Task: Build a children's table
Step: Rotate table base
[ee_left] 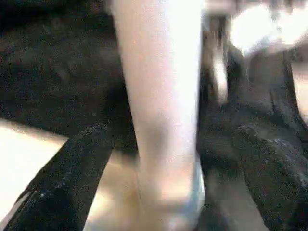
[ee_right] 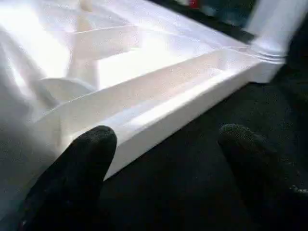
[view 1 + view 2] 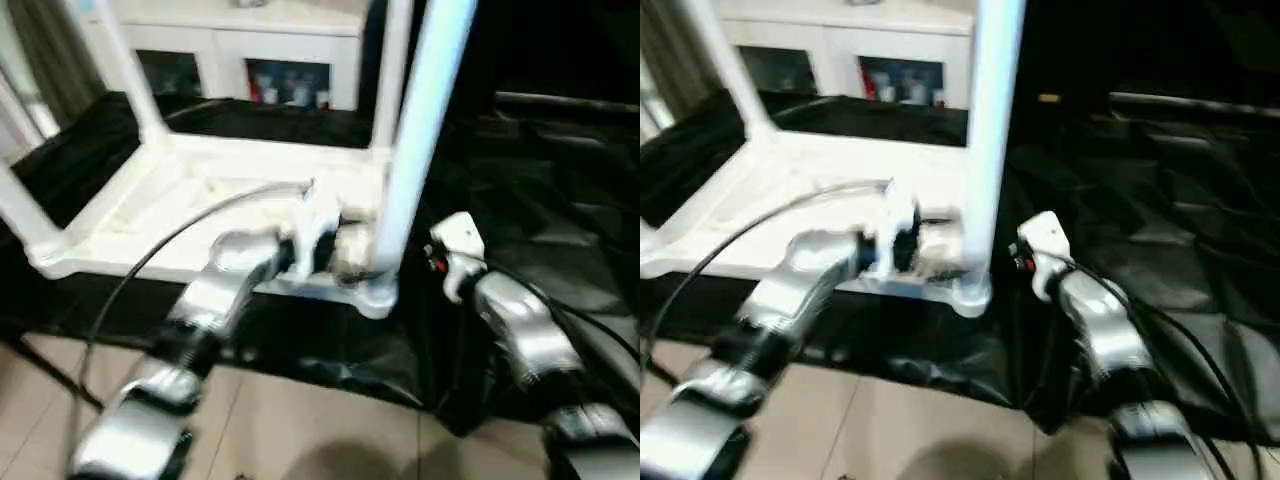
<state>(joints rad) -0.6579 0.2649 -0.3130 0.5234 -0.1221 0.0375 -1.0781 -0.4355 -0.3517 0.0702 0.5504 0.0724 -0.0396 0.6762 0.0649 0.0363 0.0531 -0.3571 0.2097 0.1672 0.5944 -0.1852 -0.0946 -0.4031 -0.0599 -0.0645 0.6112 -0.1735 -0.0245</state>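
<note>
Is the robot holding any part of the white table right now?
No. The left gripper stands open around the near leg low down, not clamped. The right gripper is open beside the tabletop.

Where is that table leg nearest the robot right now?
In the left eye view the nearest leg stands upright in the near corner of the upturned table top, with the left gripper at its base and the right gripper just beyond.

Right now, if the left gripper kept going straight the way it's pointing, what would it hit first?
Most likely the upright white leg: it stands between the left gripper's open fingers, directly ahead. How near it is cannot be judged.
</note>
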